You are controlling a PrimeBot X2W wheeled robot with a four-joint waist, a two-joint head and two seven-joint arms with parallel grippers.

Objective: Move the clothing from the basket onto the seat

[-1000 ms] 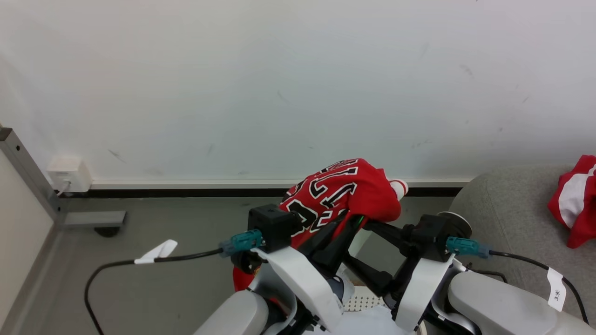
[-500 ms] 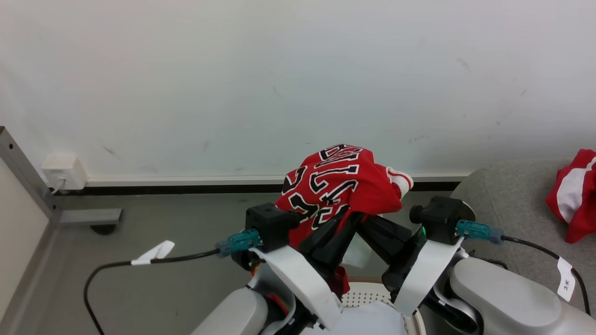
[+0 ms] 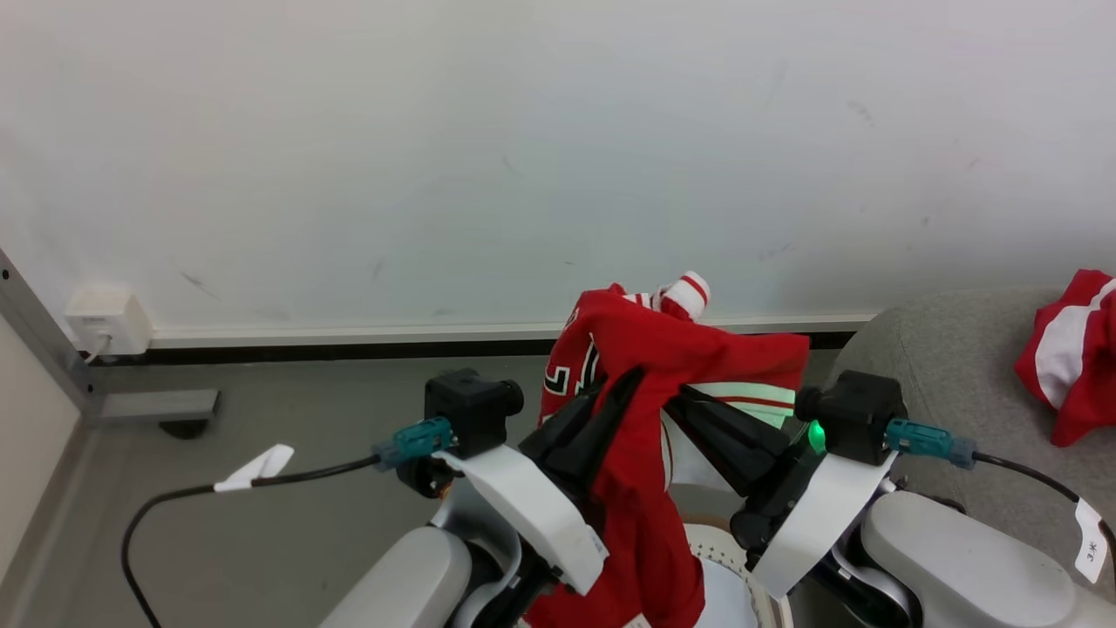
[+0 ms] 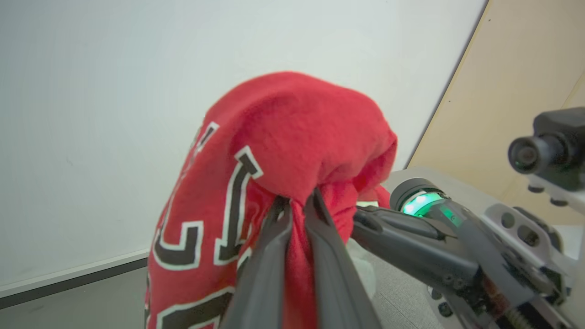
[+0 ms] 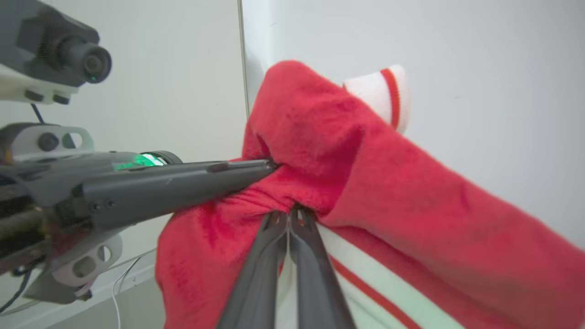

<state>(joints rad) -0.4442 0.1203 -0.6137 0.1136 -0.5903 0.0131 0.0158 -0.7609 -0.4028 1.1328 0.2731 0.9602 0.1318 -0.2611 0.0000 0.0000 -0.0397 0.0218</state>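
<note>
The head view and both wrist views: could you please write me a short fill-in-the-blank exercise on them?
1. The left end effector and right end effector are both ___ on the red garment.
2. On the grey seat lies another garment, red and ___.
3. The light beside the right end effector glows ___.
Missing words: shut; white; green.

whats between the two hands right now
The red garment: a bunched fold spans from the left hand to the right hand, each shut on it, seen in the head view.
</note>
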